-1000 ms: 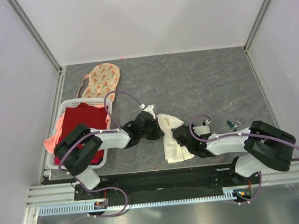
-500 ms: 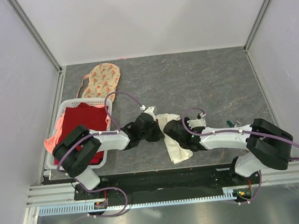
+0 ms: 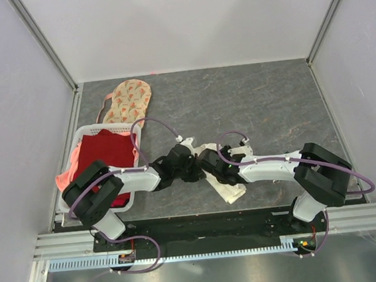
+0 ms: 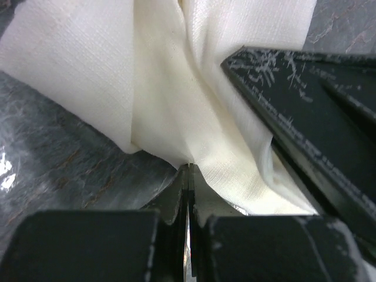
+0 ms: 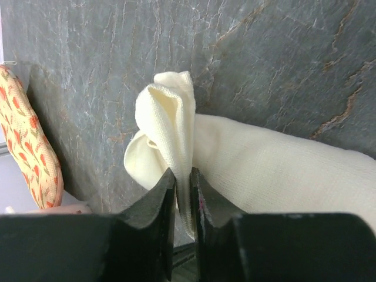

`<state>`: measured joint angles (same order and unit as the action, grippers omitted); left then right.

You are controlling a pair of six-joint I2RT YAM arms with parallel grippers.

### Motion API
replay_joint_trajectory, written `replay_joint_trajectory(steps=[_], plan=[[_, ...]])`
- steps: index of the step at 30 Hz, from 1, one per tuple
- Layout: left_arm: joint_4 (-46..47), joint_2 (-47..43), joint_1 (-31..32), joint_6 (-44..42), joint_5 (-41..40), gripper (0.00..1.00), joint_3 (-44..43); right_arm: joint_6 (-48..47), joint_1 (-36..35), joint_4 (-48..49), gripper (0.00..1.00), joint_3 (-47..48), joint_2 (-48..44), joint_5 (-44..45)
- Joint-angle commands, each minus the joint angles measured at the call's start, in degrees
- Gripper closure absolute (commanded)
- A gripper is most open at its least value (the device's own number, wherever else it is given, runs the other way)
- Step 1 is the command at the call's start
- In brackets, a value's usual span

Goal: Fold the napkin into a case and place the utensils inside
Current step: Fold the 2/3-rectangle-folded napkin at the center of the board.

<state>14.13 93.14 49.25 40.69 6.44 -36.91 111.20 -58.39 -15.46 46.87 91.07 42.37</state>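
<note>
The cream-white napkin point(image 3: 229, 190) lies bunched near the table's front middle, between both arms. My left gripper point(image 3: 189, 170) is shut, and its tips pinch a corner of the napkin point(image 4: 176, 88) low on the table. My right gripper point(image 3: 207, 160) sits right beside it, nearly closed on a raised fold of the napkin point(image 5: 264, 170), which stands up between its fingers point(image 5: 161, 194). In the left wrist view the right gripper's black finger point(image 4: 305, 117) rests across the cloth. The utensils are hidden from every view.
A white basket point(image 3: 83, 134) at the left holds a red cloth point(image 3: 106, 155), with a pink cloth point(image 3: 64, 179) over its rim. A peach floral cloth point(image 3: 127, 100) lies behind the basket. Metal frame rails border the table.
My right gripper has moved left with a fold of the napkin, up against the left gripper. The napkin is more bunched. The left gripper stayed nearly still.
</note>
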Motion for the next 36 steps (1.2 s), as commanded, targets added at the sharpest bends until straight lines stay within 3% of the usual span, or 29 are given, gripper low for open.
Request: replay_joint_trajectory(steps=[1, 8, 16, 23, 29, 36], plan=[[-3.05, -3.84, 0.23, -0.34, 0.33, 0.97, 2.36, -2.30, -0.41, -0.45, 0.74, -0.02, -0.28, 2.10], [-7.79, -11.48, -0.74, -1.58, -1.16, 0.92, 3.16, -5.21, -0.32, 0.26, 0.69, 0.15, -0.19, 0.61], [-13.68, -18.52, -8.03, -4.30, 0.50, 0.91, 3.69, -8.36, -0.41, 2.28, 0.60, 0.59, 1.30, -1.67], [-16.75, -26.60, -14.80, 0.00, 13.94, 0.91, 2.37, -14.59, -1.64, 4.04, 0.58, 2.87, 4.91, -0.63], [-18.18, -30.12, -21.64, 2.02, 24.49, 0.89, 1.22, -29.36, -3.57, 0.89, 0.57, 10.50, 8.77, 3.42], [-18.26, -30.04, -25.43, 1.94, 28.37, 0.89, 1.75, -49.30, -4.01, -2.37, 0.54, 17.19, 13.25, 1.49]])
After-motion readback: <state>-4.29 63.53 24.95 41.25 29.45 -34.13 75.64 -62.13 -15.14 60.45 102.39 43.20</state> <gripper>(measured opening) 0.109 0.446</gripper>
